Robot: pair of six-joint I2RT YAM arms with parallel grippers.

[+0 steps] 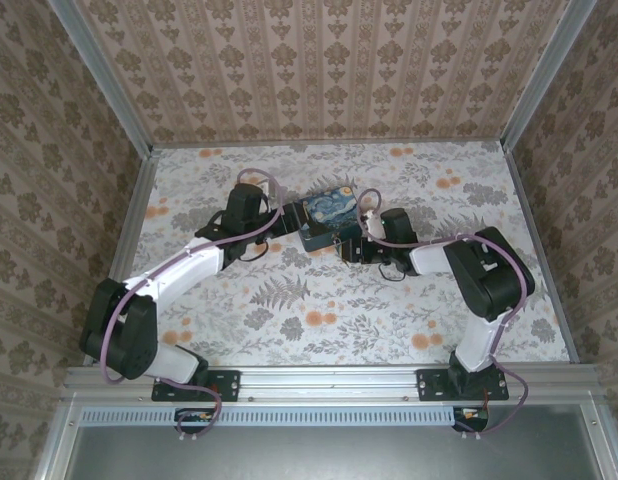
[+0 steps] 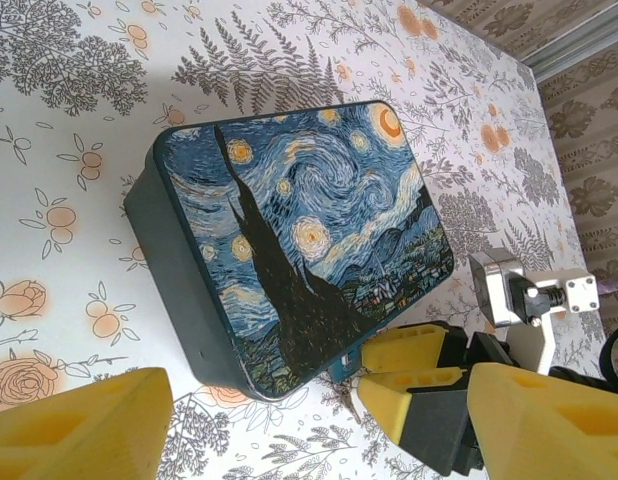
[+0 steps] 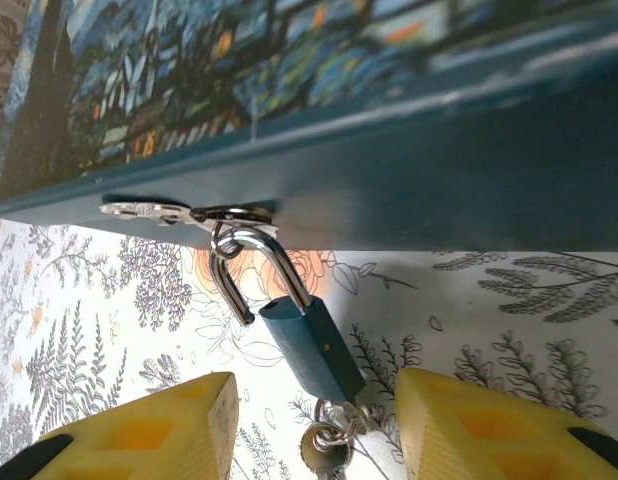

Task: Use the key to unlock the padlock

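Note:
The padlock (image 3: 311, 350) is a small teal block. Its steel shackle (image 3: 274, 265) is hooked through the hasp ring on the side of the swirly blue-and-yellow painted box (image 3: 389, 170). One shackle leg stands free of the body. The key (image 3: 324, 455) sticks out of the padlock's lower end on a small ring. My right gripper (image 3: 314, 390) is closing, with a yellow finger on either side of the padlock and touching neither it nor the key. My left gripper (image 2: 319, 410) is open wide just short of the box's (image 2: 299, 240) near corner. There the padlock (image 2: 341, 367) peeks out beside the right gripper's fingers (image 2: 419, 350).
The box (image 1: 329, 218) lies mid-table on a floral cloth (image 1: 319, 310), with the left gripper (image 1: 289, 215) at its left end and the right gripper (image 1: 347, 245) at its front. Patterned walls (image 1: 319, 70) enclose three sides. Metal rails (image 1: 329, 378) run along the near edge.

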